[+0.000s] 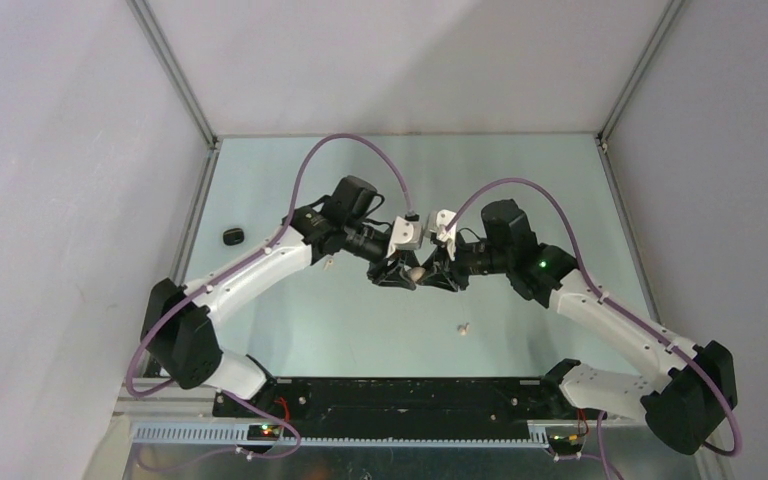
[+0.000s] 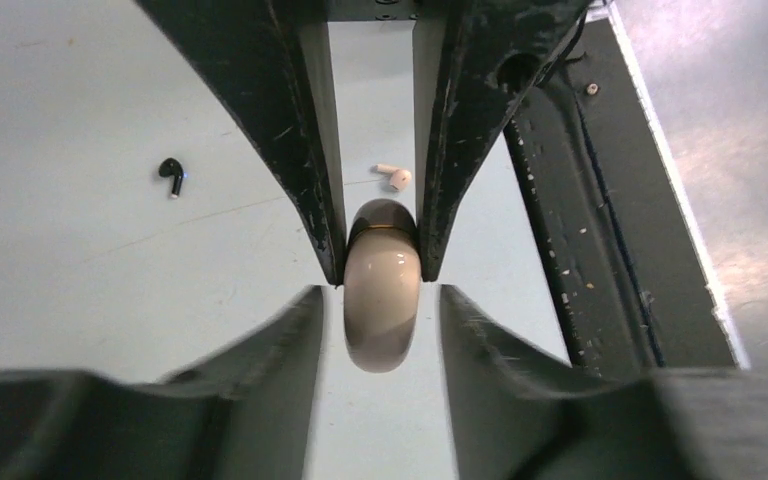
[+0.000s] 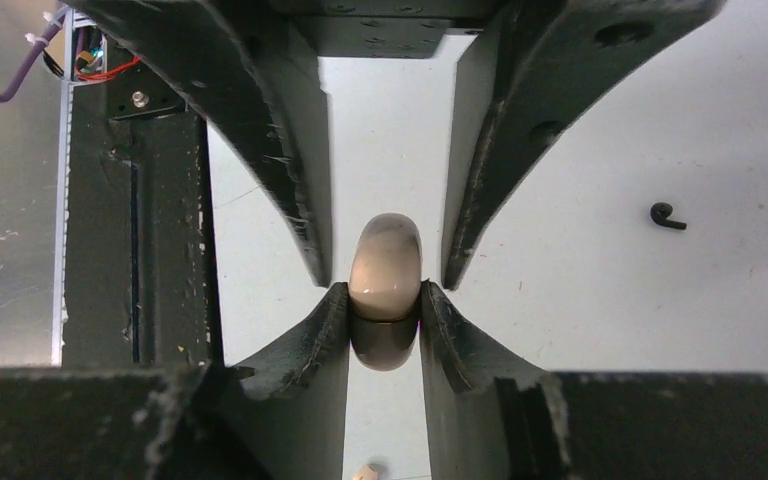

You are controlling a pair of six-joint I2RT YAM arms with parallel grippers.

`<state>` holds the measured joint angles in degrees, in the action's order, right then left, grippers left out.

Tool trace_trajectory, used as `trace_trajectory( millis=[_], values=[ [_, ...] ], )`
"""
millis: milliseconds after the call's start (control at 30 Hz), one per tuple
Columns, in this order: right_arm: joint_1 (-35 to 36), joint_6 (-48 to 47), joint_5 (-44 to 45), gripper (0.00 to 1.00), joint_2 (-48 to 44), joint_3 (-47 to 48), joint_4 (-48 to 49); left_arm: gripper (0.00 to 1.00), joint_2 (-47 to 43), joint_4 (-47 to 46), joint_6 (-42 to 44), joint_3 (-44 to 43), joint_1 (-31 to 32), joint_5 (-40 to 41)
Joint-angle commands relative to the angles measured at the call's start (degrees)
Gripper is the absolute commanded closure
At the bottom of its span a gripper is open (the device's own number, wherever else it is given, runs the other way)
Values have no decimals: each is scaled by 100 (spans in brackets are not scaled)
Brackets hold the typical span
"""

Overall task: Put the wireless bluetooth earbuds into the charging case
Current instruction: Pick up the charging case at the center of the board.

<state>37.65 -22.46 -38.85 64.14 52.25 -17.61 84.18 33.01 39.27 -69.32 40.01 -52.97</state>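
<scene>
The cream charging case (image 1: 415, 272) hangs above the table's middle, between two grippers that meet tip to tip. My right gripper (image 3: 383, 297) is shut on it, and both fingertips (image 3: 332, 300) press its sides near the lid seam. My left gripper (image 2: 381, 300) is open. Its blurred fingers (image 2: 300, 320) flank the case (image 2: 382, 310) with a narrow gap on each side. A cream earbud (image 1: 463, 327) lies on the table in front of the grippers. It shows again in both wrist views: earbud (image 2: 394, 176), earbud (image 3: 365, 471). A black earbud (image 2: 171, 175) lies apart from it, and another black earbud (image 3: 667, 215) shows in the right wrist view.
The black base plate (image 1: 390, 395) of the arms runs along the near edge. A small black object (image 1: 232, 236) sits by the left wall rail. Grey walls close the table on the left, back and right.
</scene>
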Motion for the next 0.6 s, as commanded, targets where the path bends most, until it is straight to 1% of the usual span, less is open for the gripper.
trace_trajectory(
  millis=[0, 33, 133, 167, 200, 233, 267, 300, 333, 367, 400, 433, 467, 500, 533, 567],
  values=[
    [-127, 113, 80, 88, -251, 118, 252, 43, -388, -154, -97, -44, -102, -131],
    [-171, 179, 58, 89, -307, 167, 212, 37, -413, -163, -109, -49, -144, -164],
    [-413, 366, -150, 90, -395, 446, 114, 31, -517, -354, -375, -80, -457, -495],
    [-523, 462, -266, 90, -424, 598, 85, 25, -543, -457, -521, -76, -542, -686],
    [-588, 514, -322, 90, -431, 688, 10, 19, -596, -784, -904, -30, -704, -780],
    [-738, 655, -489, 90, -425, 892, -20, 16, -618, -993, -1115, 1, -788, -979],
    [-823, 752, -587, 90, -422, 989, -16, 13, -643, -1481, -1653, 104, -948, -1075],
    [-1001, 982, -790, 90, -398, 1202, 2, 13, -650, -1802, -1959, 174, -1007, -1227],
    [-1082, 1122, -883, 91, -370, 1311, 66, 13, -640, -2529, -2745, 334, -1099, -1278],
    [-1244, 1444, -1080, 91, -311, 1526, 127, 13, -622, -3469, -3627, 545, -1155, -1337],
    [-1327, 1625, -1186, 91, -273, 1627, 302, 13, -614, -3978, -4067, 667, -1163, -1338],
    [-1466, 2025, -1355, 91, -201, 1783, 420, 13, -574, -4996, -4994, 890, -1169, -1277],
    [-1534, 2258, -1438, 91, -165, 1834, 733, 13, -541, -5528, -5445, 1010, -1174, -1242],
    [-1652, 2774, -1610, 91, -92, 1875, 926, 13, -450, -6741, -6466, 1233, -1178, -1143],
    [-1706, 3011, -1657, 91, -11, 1885, 1306, 12, -387, -7368, -6959, 1345, -1183, -1087],
    [-1774, 3443, -1717, 91, 35, 1890, 1454, 12, -240, -8774, -8024, 1545, -1200, -946]
  ],
)
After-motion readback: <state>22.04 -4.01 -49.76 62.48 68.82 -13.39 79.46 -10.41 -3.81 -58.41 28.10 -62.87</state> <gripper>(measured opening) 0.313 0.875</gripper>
